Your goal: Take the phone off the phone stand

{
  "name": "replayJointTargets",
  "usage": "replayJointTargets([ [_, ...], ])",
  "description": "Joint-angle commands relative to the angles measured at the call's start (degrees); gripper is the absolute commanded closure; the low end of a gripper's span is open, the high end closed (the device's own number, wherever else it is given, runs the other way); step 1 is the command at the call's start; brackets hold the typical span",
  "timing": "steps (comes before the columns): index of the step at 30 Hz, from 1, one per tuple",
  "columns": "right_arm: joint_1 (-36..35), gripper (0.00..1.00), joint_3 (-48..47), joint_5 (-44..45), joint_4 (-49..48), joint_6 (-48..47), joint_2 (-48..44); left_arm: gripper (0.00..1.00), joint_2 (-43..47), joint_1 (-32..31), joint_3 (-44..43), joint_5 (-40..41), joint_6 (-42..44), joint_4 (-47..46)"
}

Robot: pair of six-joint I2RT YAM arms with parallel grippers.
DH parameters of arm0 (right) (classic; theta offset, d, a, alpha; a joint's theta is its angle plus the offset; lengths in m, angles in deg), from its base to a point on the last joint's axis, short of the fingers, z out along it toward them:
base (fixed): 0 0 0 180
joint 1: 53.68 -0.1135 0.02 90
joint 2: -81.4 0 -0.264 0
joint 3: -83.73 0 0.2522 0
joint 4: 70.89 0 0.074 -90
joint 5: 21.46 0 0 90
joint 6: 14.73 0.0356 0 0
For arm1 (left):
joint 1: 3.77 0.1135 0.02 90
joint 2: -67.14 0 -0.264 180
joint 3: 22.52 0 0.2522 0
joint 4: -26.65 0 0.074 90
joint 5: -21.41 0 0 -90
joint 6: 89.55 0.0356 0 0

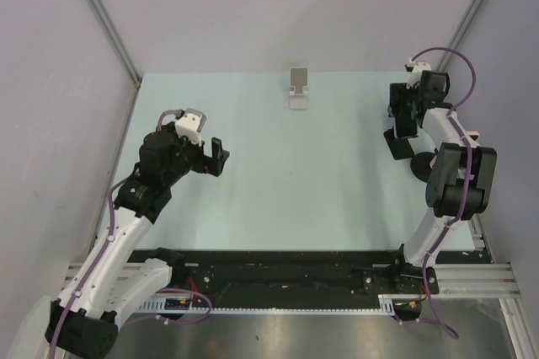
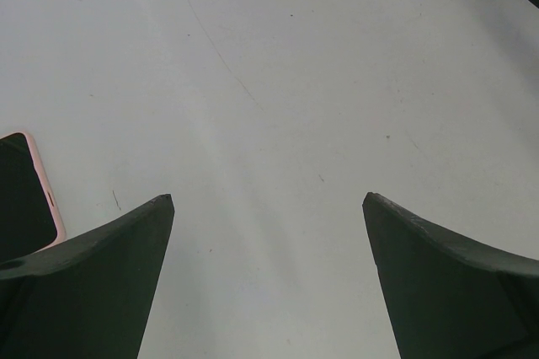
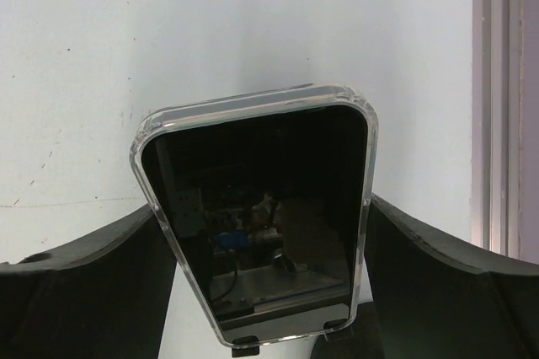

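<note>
Right pincer (image 3: pixel 261 206): wide apart, one dark finger (image 3: pixel 76 292) at each long edge of the phone (image 3: pixel 257 233); right up against the clear case on both sides, but gripping or merely close cannot be told
Phone: dark screen towards the wrist camera, tilted, top end up, set between the fingers at the table's right side
Phone stand (image 3: pixel 244 341): only two small black lips showing under the phone's lower edge, rest hidden
Left pincer (image 2: pixel 268 199): spread fully, released, touching nothing, hovering over the table (image 1: pixel 278 199) on the left
Pink phone (image 2: pixel 29 199): flat on the table just beside one finger of the left pincer, partly out of view
White stand (image 1: pixel 298 89): upright at the far middle, well apart from both arms
Edges: metal rail (image 3: pixel 497 106) along the table's right border, near the right pincer; walls along the left, far and right sides
Room: broad stretch of pale table between the two arms
</note>
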Motion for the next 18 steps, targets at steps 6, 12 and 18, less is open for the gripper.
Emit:
replayJointTargets([
  [6, -1.2, 0.74, 0.6, 1.4, -1.2, 1.6, -7.4, 0.00, 0.4, -0.3, 0.0, -1.6, 0.7, -1.7],
  [12, -1.7, 0.75, 0.7, 2.1, -2.0, 3.5, -11.6, 0.00, 0.4, -0.3, -0.1, -2.1, 0.5, -1.7],
  [18, -5.3, 0.80, 0.7, 5.2, -2.6, 7.2, -16.7, 0.00, 0.1, -0.4, -0.2, -4.1, 0.3, -2.1],
])
